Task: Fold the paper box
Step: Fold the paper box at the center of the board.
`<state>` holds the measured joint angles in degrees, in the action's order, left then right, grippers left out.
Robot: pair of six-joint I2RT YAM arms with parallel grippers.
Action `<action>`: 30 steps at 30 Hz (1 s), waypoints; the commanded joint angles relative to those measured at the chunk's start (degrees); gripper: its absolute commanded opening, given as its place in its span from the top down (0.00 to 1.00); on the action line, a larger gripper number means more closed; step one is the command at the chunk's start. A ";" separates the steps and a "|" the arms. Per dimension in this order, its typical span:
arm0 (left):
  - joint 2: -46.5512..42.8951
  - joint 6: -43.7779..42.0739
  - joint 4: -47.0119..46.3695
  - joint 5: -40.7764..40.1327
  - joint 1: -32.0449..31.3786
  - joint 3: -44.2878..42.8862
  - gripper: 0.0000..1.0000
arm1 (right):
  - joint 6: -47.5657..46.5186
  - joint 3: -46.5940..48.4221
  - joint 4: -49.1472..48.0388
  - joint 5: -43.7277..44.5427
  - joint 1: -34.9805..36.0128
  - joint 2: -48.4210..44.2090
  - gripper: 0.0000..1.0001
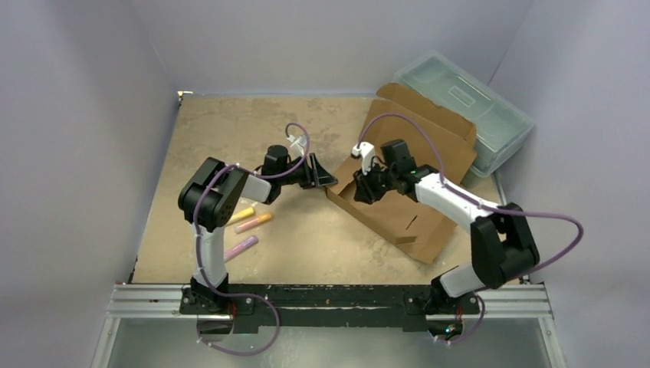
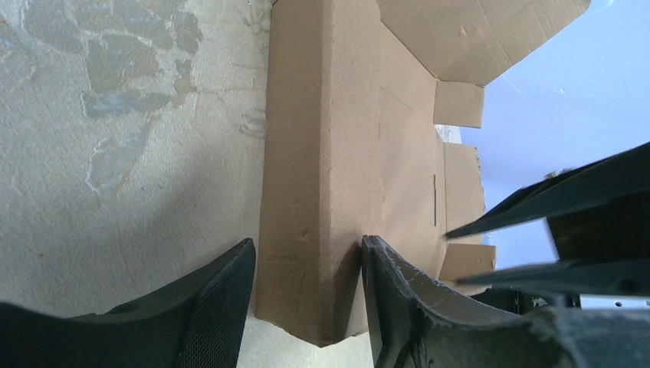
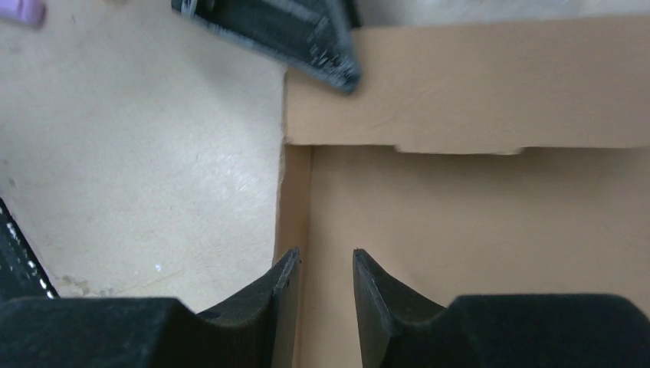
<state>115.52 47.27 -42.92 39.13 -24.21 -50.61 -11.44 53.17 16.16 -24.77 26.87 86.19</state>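
Left wrist view: left pincer (image 2: 306, 257) clenched on a raised wall of the box (image 2: 337, 115), seemingly holding it upright, while right pincer (image 3: 325, 264), released, hovers at the adjoining wall; box sits right of centre on the desk (image 1: 230, 130).

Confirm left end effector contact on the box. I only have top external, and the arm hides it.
Observer: Left wrist shows the left end effector straddling a raised wall of the paper box. The cardboard fills the gap between its fingers.
Operator: Right one clamped too?
Observer: No. Right wrist shows the right end effector with its jaws apart, bare cardboard between them, nothing pinched.
Operator: Where over the box?
Observer: At an inside corner, where a thin side wall meets a taller wall.
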 commanded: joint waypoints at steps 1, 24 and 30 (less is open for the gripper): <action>-1.40 -2.79 2.44 -1.35 -0.27 -0.88 0.49 | -2.36 3.57 0.48 -5.87 -6.05 -7.03 0.66; -1.12 -2.43 2.18 -0.59 -0.31 -1.12 0.49 | -10.05 28.74 6.73 -13.06 -34.15 -4.70 0.21; -0.49 -1.54 0.78 -0.21 -0.27 -1.08 0.49 | -9.84 41.15 11.86 -15.06 -42.87 2.48 0.14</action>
<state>115.48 46.89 -41.98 39.18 -24.40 -50.92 -21.47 86.76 26.11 -38.52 -11.11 85.73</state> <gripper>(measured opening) 0.515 0.842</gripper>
